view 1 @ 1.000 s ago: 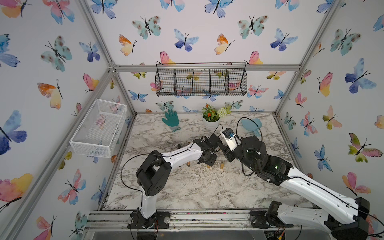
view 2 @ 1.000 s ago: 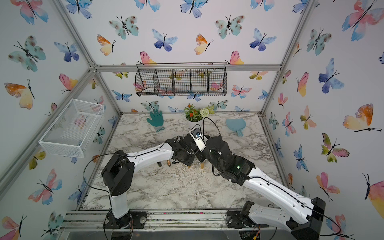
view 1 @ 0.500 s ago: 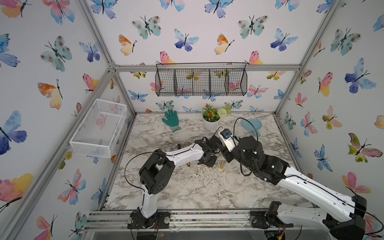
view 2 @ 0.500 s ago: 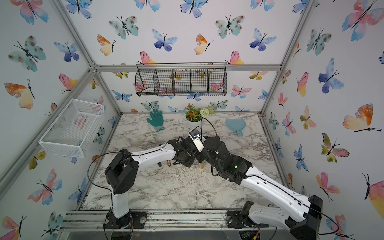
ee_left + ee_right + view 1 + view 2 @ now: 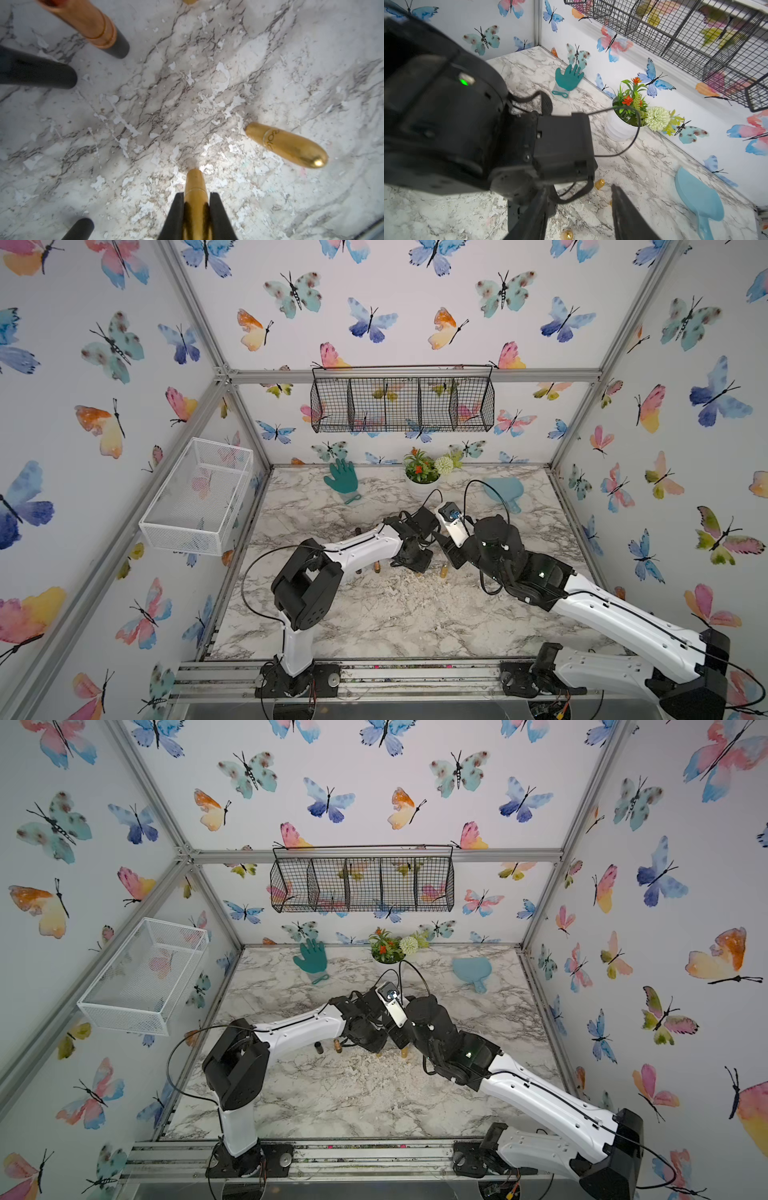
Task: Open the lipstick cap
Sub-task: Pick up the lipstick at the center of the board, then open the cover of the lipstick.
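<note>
Working mid-table (image 5: 374,614), well off every edge, with bare marble open toward the front. Holding the lipstick (image 5: 195,187) in line with the fingers, far end down at the marble. Clamped in the left gripper (image 5: 196,194); right gripper (image 5: 578,188) agape, empty, close by. Second gold tube (image 5: 286,145) near.

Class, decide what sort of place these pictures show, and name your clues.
Probably a robot test cell, not a home: an aluminium frame with butterfly-paper walls, and two arms bolted to a rail by a marble-look tabletop.
</note>
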